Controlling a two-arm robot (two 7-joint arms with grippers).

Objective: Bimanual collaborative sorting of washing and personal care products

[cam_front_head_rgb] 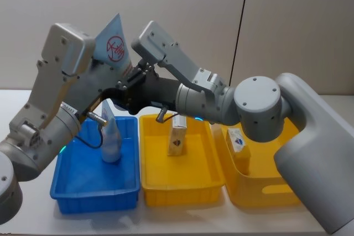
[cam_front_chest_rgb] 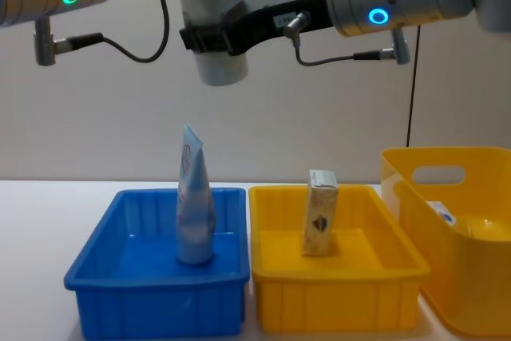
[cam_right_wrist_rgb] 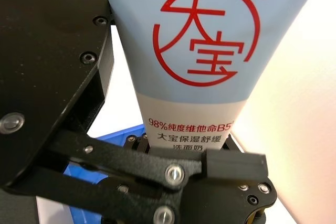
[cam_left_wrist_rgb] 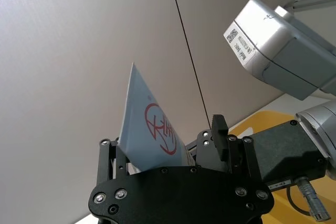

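- The squeeze tube hung upright, cap down, above the blue tray.
- Left end effector was opening while right end effector closed on it.
- Another tube already stood directly below.

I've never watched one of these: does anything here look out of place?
Nothing is spilled or damaged. One oddity: the left hand opens while the right hand closes on one tube in mid-air above the blue tray.

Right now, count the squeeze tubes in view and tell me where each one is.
2. One tube stands cap-down in the blue tray. The other tube hangs in the air above that tray, between the left pincer and right pincer.
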